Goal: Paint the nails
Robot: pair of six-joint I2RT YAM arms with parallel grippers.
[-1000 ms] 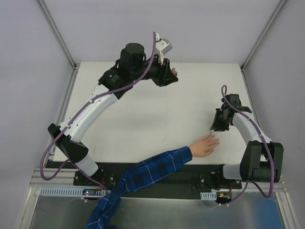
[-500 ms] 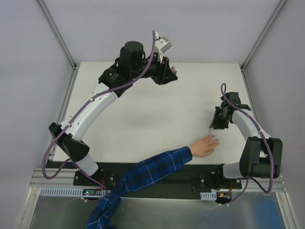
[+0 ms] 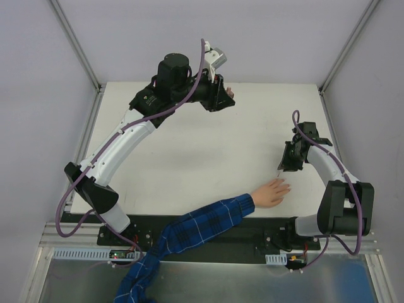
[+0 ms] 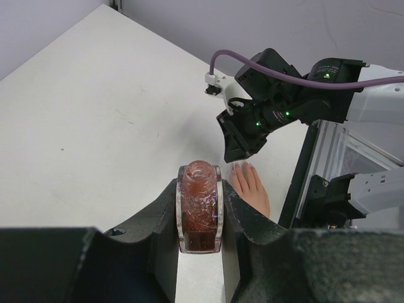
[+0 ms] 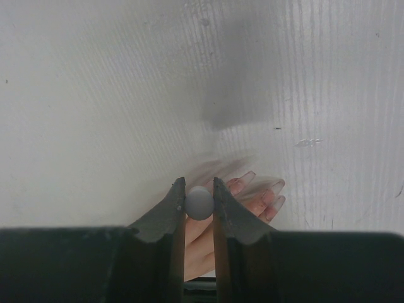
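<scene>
A pale hand [image 3: 271, 192] with a blue-and-white plaid sleeve [image 3: 202, 224] lies flat at the table's front right. Its nails [image 5: 276, 187] show just past my right gripper [image 5: 199, 185], glossy and pinkish, slightly blurred. That gripper [image 3: 284, 165] hovers just above the fingertips and is shut on the round grey cap [image 5: 200, 202] of a brush. My left gripper [image 3: 226, 95] is raised at the back centre, shut on a small dark reddish bottle [image 4: 199, 208] whose neck is uncapped. In the left wrist view the hand [image 4: 251, 189] lies far below, beside the right gripper's black body [image 4: 252, 126].
The white table [image 3: 189, 158] is walled by grey panels at the back and sides. Its metal frame rail [image 4: 303, 183] runs along the near edge by the right arm's base [image 3: 344, 214].
The left gripper with the bottle has held still. The right arm shifted a little and has since held still above the fingertips.
</scene>
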